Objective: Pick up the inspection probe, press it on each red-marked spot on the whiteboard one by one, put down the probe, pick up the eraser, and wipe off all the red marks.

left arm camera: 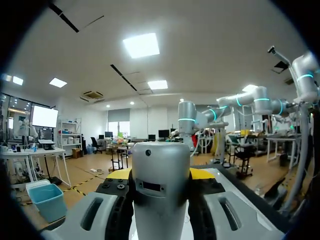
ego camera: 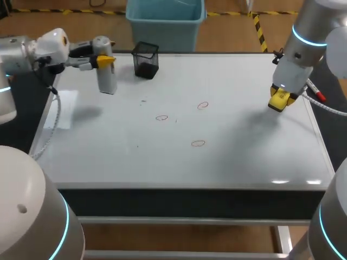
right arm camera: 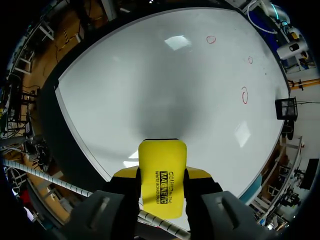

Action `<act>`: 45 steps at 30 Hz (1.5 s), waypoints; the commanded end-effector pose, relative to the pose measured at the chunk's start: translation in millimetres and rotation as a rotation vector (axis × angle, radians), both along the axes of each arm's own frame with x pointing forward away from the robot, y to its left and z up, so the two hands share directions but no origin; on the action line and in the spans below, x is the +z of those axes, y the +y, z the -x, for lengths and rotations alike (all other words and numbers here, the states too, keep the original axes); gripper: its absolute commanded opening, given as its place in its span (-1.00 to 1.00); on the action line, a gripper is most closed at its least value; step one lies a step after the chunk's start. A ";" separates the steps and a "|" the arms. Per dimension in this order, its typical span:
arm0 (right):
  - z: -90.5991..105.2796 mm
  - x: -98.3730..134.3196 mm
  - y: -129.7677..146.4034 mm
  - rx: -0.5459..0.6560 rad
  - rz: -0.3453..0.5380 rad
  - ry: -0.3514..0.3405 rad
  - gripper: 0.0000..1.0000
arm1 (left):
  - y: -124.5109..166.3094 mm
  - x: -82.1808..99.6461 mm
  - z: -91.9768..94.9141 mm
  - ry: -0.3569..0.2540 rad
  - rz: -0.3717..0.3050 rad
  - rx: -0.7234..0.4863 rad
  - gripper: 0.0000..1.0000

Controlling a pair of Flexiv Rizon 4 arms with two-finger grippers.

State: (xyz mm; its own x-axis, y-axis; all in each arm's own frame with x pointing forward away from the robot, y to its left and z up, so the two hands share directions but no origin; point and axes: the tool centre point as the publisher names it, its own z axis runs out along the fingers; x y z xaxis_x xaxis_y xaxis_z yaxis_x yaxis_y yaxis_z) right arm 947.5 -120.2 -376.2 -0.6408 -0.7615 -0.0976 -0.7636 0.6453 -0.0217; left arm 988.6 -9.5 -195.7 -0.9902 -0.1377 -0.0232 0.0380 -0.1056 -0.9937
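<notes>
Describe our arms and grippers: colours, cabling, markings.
Both arms are silver-grey with glowing cyan rings at the joints. The left arm ends in a white wrist housing, with a white cable hanging from it. The right arm carries a white ribbed hose. The left gripper and right gripper have dark bodies and bright yellow fingertips.

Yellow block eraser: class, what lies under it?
Bare whiteboard and a faint shadow lie under the yellow block eraser in the right gripper; red circle marks sit farther off. The eraser covers the spot straight beneath.
</notes>
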 end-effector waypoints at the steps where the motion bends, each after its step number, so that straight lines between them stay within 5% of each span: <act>1: -0.7 0.5 -0.3 0.002 0.003 0.001 -1.00 | 22.4 2.3 2.7 0.006 -0.001 0.051 -1.00; 18: -0.7 0.5 -0.3 0.002 0.003 0.001 -1.00 | 72.7 -3.5 -19.7 0.025 0.014 0.133 -1.00; 27: -0.7 0.5 -0.3 0.002 0.003 0.001 -1.00 | 72.7 -3.5 -19.7 0.025 0.014 0.133 -1.00; 32: -2.9 24.2 55.8 0.130 0.050 -0.067 -1.00 | 72.7 -3.5 -19.7 0.025 0.014 0.133 -1.00; 40: 7.7 31.4 155.3 0.271 0.052 0.048 -1.00 | 72.7 -3.5 -19.7 0.025 0.014 0.133 -1.00; 45: 15.9 28.2 205.0 0.364 0.051 0.043 -1.00 | 72.7 -3.5 -19.7 0.025 0.014 0.133 -1.00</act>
